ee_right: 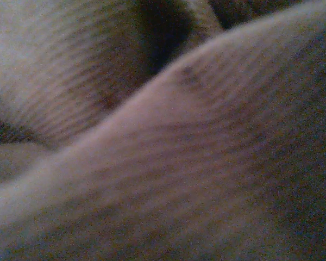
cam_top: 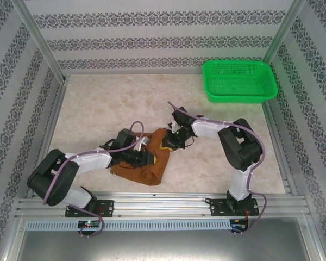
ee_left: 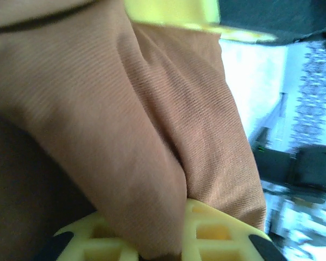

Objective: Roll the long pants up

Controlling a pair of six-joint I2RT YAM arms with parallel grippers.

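— Which step are you on?
— Mid-roll, I judge. The long pants [cam_top: 149, 168] lie bunched on the tabletop [cam_top: 92, 109], near my bases. My left end effector [cam_top: 140, 157] is nearly closed, pinching a fold between its yellow fingers [ee_left: 206, 234].
— And the right?
— My right end effector [cam_top: 171, 140] is buried in the cloth's far edge; I cannot tell its opening. Next, the 2 should turn the roll evenly and tightly
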